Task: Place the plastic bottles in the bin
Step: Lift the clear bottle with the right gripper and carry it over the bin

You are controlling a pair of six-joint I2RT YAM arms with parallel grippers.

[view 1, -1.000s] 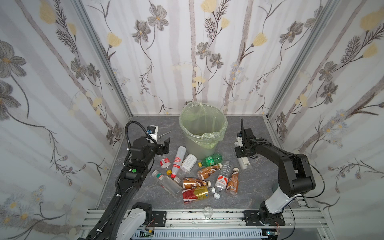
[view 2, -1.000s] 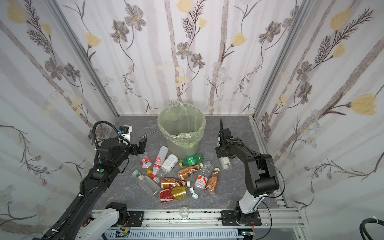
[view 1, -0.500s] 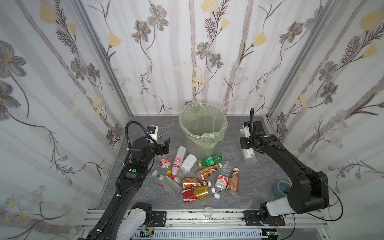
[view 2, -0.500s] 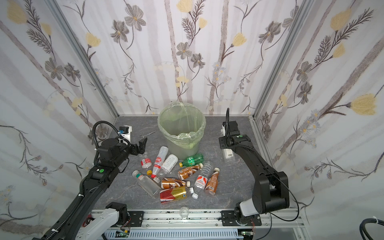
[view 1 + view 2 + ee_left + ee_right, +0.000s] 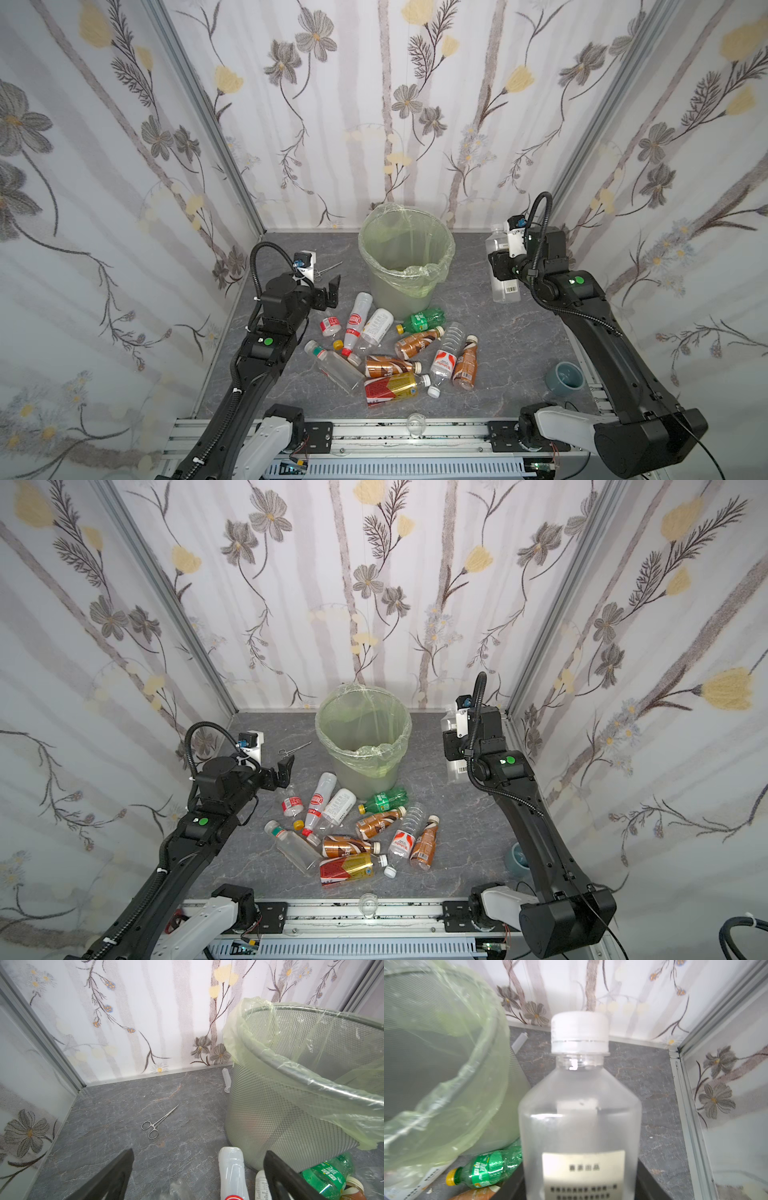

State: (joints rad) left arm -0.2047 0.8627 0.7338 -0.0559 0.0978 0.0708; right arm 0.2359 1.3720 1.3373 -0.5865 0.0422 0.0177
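1. In both top views my right jaws are closed on the frosted bottle at mid-body; it hangs right of the bin, apart from it, so the bin's mouth lies leftward; the left jaws gape beside the bottle pile.
2. Left wrist: jaws wide, holding nothing; the bin is near.
3. Right wrist: the bottle's long axis runs away from the jaws, cap farthest; the bin is beside it, not beneath.

11 bottles, 1 bin, 2 cups
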